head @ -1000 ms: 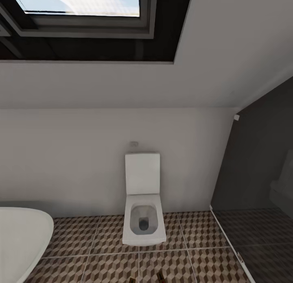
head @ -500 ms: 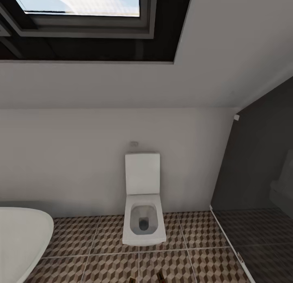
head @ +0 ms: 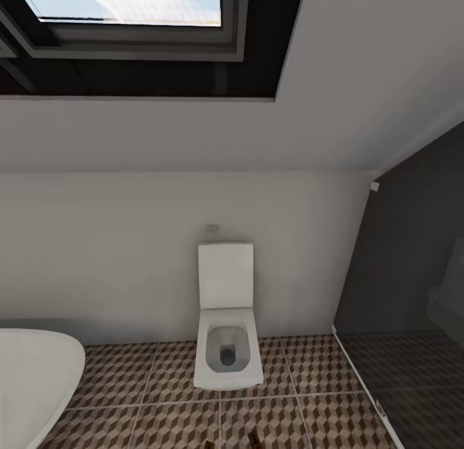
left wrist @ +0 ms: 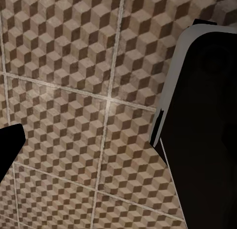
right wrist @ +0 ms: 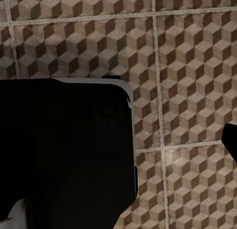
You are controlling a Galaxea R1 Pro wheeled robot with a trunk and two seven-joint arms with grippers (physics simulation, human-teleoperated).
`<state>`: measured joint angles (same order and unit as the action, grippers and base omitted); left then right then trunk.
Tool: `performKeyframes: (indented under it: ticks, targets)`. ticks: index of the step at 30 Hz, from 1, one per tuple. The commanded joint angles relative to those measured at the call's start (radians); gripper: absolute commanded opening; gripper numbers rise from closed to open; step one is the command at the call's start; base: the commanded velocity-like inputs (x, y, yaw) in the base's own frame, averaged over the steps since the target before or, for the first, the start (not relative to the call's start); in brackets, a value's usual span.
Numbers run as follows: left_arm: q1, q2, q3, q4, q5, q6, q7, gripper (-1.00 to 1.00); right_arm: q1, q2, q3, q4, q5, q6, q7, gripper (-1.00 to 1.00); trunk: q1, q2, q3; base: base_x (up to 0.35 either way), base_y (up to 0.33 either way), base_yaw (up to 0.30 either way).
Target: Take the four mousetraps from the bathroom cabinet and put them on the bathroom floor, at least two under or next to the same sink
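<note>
While I face the toilet [head: 229, 320], both arms hang over the floor [left wrist: 74, 91]; claw state I cannot tell.

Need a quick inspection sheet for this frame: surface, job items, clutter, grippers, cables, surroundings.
Surface: bathroom floor, cube-pattern tiles with pale grout; a darker grey section at the right.
Job's things: nothing seen of mousetraps, cabinet or sink.
Clutter: two small brownish bits at the head view's bottom edge, too small to identify.
Grippers: dark shapes in both wrist views over tiles; open or shut cannot be told.
Cables: nothing seen.
Surroundings: white toilet, lid up, against the white wall; bathtub rim at left; skylight overhead.
</note>
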<state>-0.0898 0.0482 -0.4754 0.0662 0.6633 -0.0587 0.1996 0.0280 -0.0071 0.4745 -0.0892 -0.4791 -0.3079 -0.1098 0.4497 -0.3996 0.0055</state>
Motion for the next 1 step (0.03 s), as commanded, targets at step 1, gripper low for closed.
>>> performKeyframes:
  ticks: [1]
  targets:
    - [-0.001,-0.001,-0.006,0.003,0.006,-0.004,0.0,1.0,0.001,-0.001,0.009,-0.003,-0.007,0.0,-0.005,1.0,0.0,0.0,0.0,0.0,0.0,0.0]
